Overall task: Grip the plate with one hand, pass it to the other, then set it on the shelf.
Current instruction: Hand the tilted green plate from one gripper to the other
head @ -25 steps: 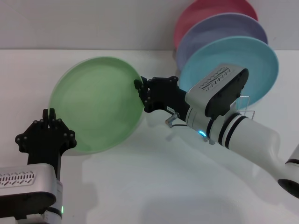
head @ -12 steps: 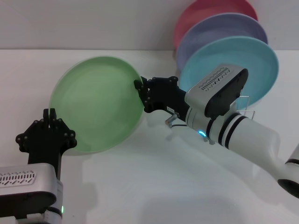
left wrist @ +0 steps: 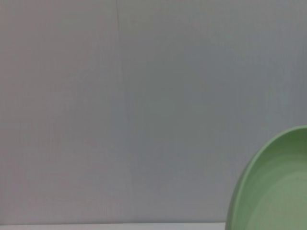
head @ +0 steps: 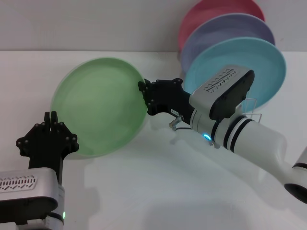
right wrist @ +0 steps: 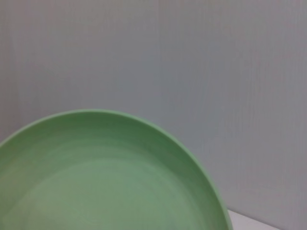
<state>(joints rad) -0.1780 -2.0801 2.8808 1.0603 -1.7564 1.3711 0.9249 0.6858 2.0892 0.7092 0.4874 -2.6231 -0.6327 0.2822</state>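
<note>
The light-green plate (head: 100, 105) is held tilted above the white table, left of centre in the head view. My right gripper (head: 143, 93), black on a white black-ringed arm, is shut on the plate's right rim. The plate fills the lower part of the right wrist view (right wrist: 105, 182). My left gripper (head: 51, 116), black with a silver wrist, sits at the lower left beside the plate's lower left edge, its tips shut on the plate's left rim. In the left wrist view only the plate's edge (left wrist: 273, 187) shows, off to one side. The wire shelf (head: 253, 109) stands behind my right arm.
The shelf holds a light-blue plate (head: 261, 62), a lavender plate (head: 230, 31) and a pink plate (head: 216, 12), all upright at the back right. A wire end of the shelf (head: 175, 123) pokes out under my right wrist. The white table (head: 153, 191) extends in front.
</note>
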